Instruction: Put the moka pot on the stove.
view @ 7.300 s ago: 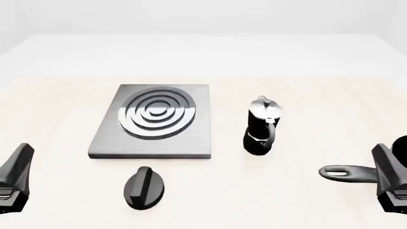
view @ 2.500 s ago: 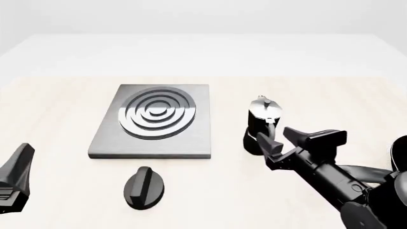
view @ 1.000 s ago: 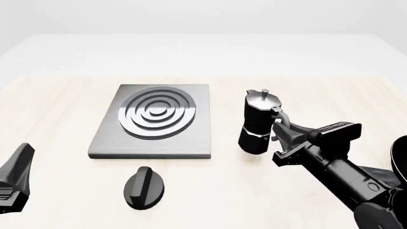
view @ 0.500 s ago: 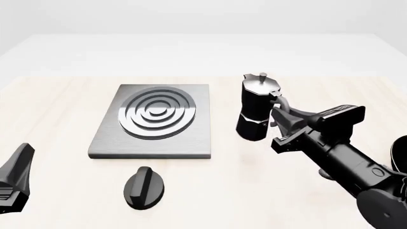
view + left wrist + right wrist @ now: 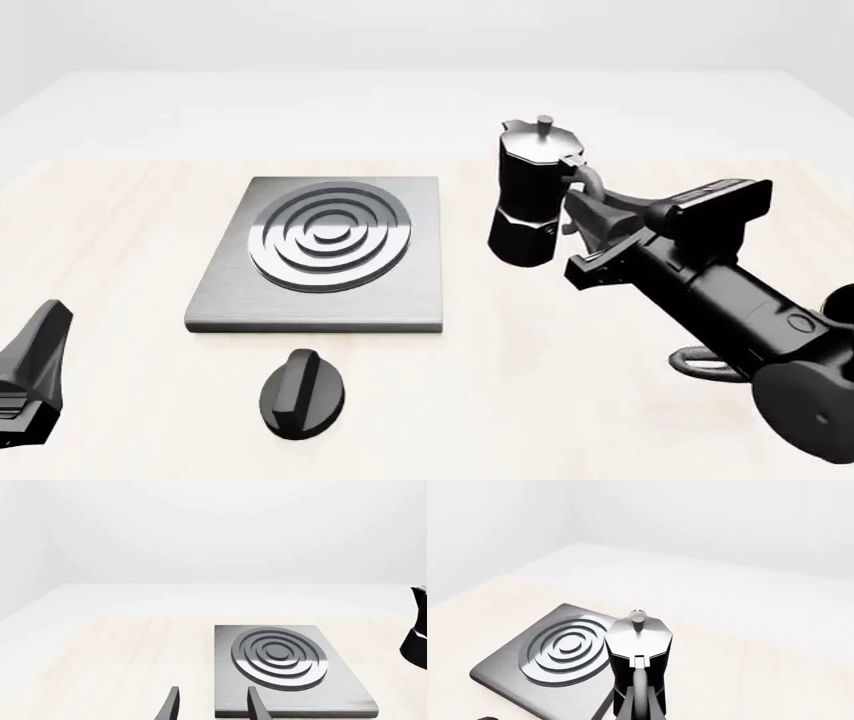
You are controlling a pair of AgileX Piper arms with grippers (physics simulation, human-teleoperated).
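The black moka pot (image 5: 531,200) with its silver lid hangs in the air, off the table and to the right of the stove (image 5: 230,292). My right gripper (image 5: 585,203) is shut on its curved side handle. The right wrist view looks down on the moka pot (image 5: 639,655), with the stove (image 5: 499,672) lying beyond it to one side. The grey stove plate carries nothing on its ring burner. My left gripper (image 5: 212,707) stays low at the near left, open and holding nothing, with the stove (image 5: 341,682) ahead of it and the moka pot (image 5: 417,630) just at the picture's edge.
A black oval knob (image 5: 303,392) lies on the table in front of the stove. The black long-handled pan (image 5: 699,362) rests at the near right, mostly hidden under my right arm. The table is light wood with a white far edge.
My right gripper reached the pot, shut on its handle and has lifted it, rising and drifting slightly left over the last second. The left arm has not moved.
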